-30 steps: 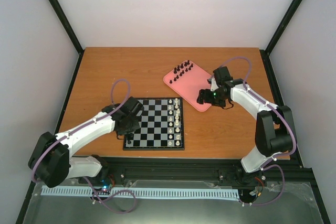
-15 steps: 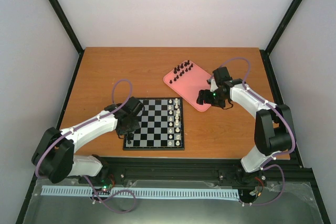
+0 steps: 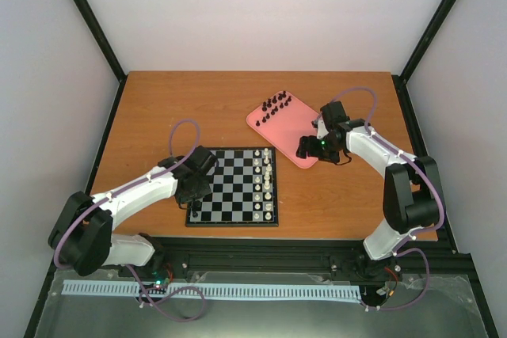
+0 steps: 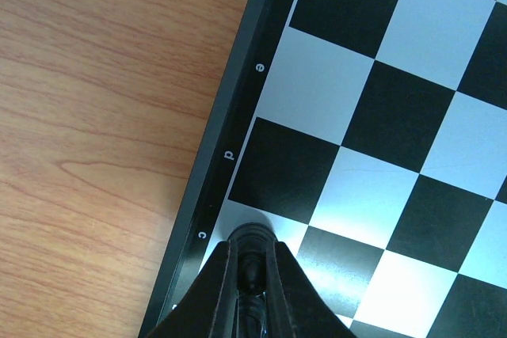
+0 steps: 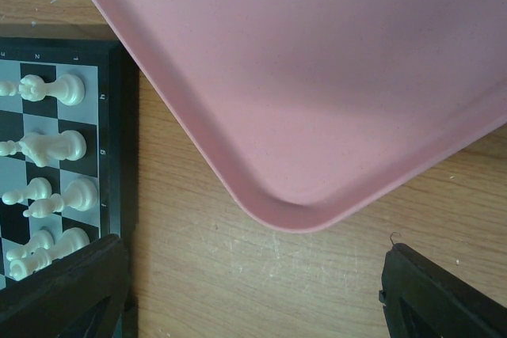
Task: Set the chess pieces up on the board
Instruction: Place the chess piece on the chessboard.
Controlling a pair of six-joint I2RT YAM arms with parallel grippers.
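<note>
- The left claw [image 4: 252, 235] is pinched tight on a small black chess piece [image 4: 251, 271], held upright between its fingers. Right under the tips lies the light edge square by the letter "c" of the chessboard [image 4: 238, 128].
- To place it well, lower straight down until the base meets the square and centre it within the lines. Then part the fingers only slightly and lift vertically (a sideways pull would likely topple so light a piece). Whether the base already touches the board cannot be told.
- Ahead of the tips, the edge squares by d, e and f are bare, so nothing crowds the spot.
- The right claw [image 5: 253, 306] gapes wide and holds nothing. It hangs over the table [image 5: 238, 259], with the rounded corner of the pink tray [image 5: 317, 77] just ahead of it.
- Most of the other black pieces [image 3: 276, 104] stand at the tray's far end, well beyond the right claw. The white pieces [image 3: 268, 184] line the board's side away from the left claw, out of its way.
</note>
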